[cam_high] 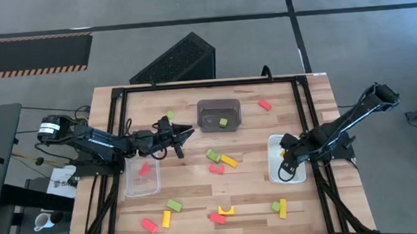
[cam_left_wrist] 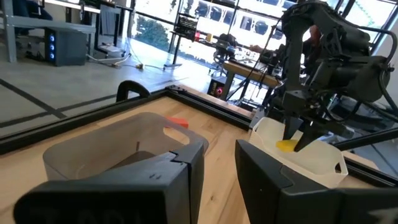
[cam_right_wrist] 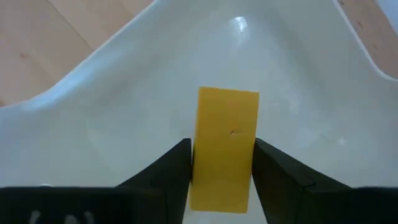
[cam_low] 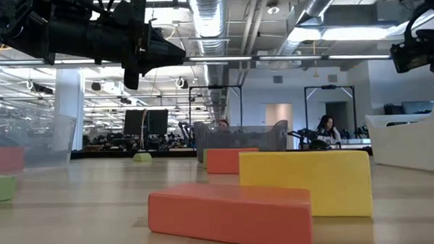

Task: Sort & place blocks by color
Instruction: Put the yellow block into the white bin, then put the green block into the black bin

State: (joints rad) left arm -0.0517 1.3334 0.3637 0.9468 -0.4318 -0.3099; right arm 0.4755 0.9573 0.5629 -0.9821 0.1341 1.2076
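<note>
The pale wooden table (cam_high: 199,204) framed by black rails carries three bins: a clear plastic bin (cam_high: 141,178) at the left, a dark grey bin (cam_high: 218,114) at the far middle and a white bin (cam_high: 275,158) at the right. The left gripper (cam_high: 184,133) hangs over the table between the clear and grey bins, its two dark fingers (cam_left_wrist: 174,180) standing a narrow way apart with nothing between them. The right gripper (cam_high: 286,154) reaches down into the white bin, where a yellow rectangular block (cam_right_wrist: 224,146) sits between its two dark fingers (cam_right_wrist: 168,171); whether they are pinching it or just beside it cannot be told from the wrist view. The overhead view hides most of that block behind the arm, while the left wrist view shows only a yellow patch of it in the bin. Loose blocks lie scattered over the near half of the table: a yellow bar (cam_high: 228,160), a red block (cam_high: 217,169), a light green block (cam_high: 212,155), another green one (cam_high: 174,205), a red bar (cam_high: 149,224) and a yellow arch (cam_high: 226,211). One green cube (cam_high: 224,122) rests in the grey bin and a red block (cam_high: 144,168) in the clear one. The low view shows a red bar (cam_low: 231,214) and a yellow block (cam_low: 304,181) large in the foreground, their far sides hidden.
</note>
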